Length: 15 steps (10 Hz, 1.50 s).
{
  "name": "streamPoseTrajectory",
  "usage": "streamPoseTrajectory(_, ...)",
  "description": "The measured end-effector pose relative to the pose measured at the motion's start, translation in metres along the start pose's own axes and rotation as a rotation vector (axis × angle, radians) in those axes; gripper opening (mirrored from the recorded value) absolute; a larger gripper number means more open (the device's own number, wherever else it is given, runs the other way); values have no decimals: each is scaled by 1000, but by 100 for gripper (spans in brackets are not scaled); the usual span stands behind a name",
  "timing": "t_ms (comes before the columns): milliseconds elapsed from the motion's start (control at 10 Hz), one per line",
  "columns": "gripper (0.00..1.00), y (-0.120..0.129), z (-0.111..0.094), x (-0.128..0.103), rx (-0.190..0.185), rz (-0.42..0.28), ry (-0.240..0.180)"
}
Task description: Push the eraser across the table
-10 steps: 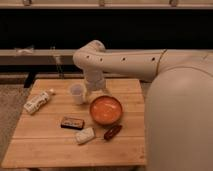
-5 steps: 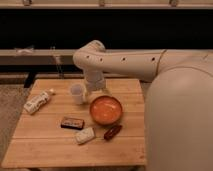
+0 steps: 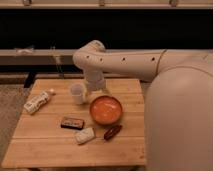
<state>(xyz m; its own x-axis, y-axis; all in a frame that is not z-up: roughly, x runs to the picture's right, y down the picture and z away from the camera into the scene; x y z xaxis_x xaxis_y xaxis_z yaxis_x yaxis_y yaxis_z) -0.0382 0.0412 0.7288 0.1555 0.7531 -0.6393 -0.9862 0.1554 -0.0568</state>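
Note:
The eraser (image 3: 72, 122), a small flat dark block with an orange-tan label strip, lies on the light wooden table (image 3: 55, 150), left of centre. My white arm reaches in from the right, bends at the back and comes down over the table's far middle. My gripper (image 3: 96, 91) hangs at its end, between a white cup and an orange bowl. It is well behind and to the right of the eraser and does not touch it.
A white cup (image 3: 77, 93) stands just left of the gripper. An orange bowl (image 3: 106, 110) sits right of the eraser. A pale whitish block (image 3: 85, 135) and a dark reddish oblong (image 3: 112, 132) lie in front. A white bottle (image 3: 39, 101) lies at the left edge.

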Motion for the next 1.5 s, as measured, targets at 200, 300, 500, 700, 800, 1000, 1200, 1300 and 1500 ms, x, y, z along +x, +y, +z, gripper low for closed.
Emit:
streamPoseTrajectory(200,80,0,0,0,0,0,0)
streamPoseTrajectory(300,80,0,0,0,0,0,0)
streamPoseTrajectory(500,80,0,0,0,0,0,0)
streamPoseTrajectory(700,80,0,0,0,0,0,0)
streamPoseTrajectory(800,80,0,0,0,0,0,0)
streamPoseTrajectory(1000,80,0,0,0,0,0,0)
streamPoseTrajectory(1200,80,0,0,0,0,1,0)
streamPoseTrajectory(1300,80,0,0,0,-1,1,-1)
streamPoseTrajectory(1500,80,2,3,-5,-24,-14,-2)
